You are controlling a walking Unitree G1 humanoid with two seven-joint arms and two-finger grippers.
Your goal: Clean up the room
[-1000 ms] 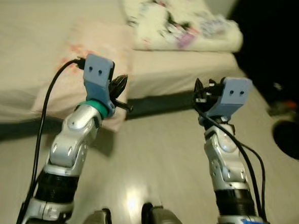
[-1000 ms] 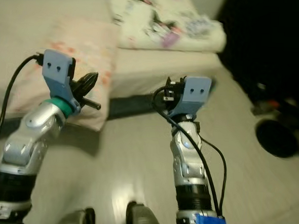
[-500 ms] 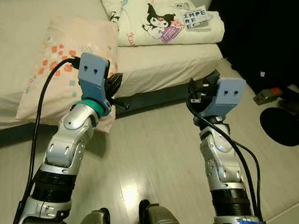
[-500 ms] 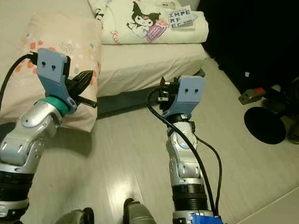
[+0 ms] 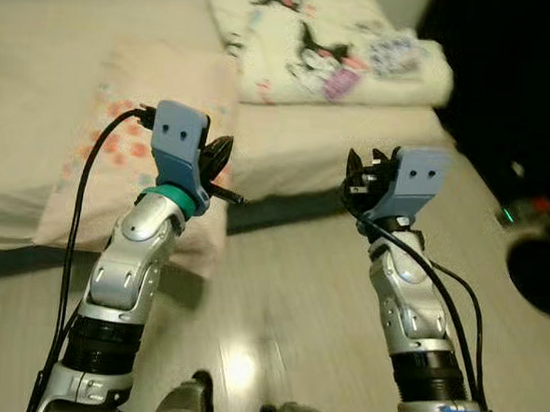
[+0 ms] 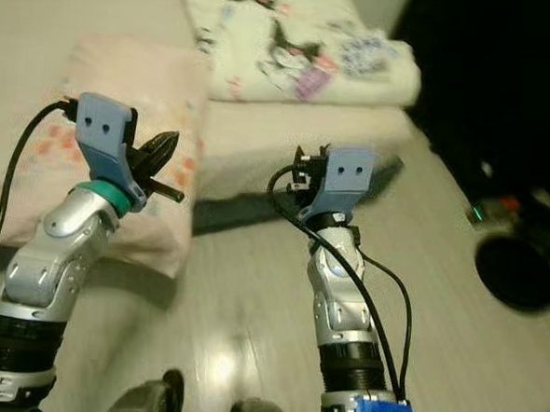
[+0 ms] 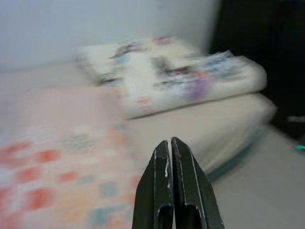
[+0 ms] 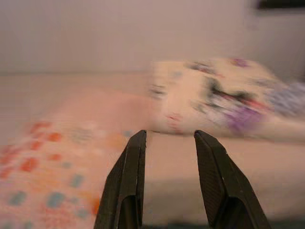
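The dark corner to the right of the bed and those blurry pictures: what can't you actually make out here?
- Dark area right of the cream mattress: head views are in shadow; a round black object on the floor and small red and green lights beside it cannot be identified.
- Folded cartoon-print blanket: motion blur hides its print.
- Pink pillow with orange dots: blurred in both wrist views.
- Right hand: its fingertips show to the left of the blue mount in head views.
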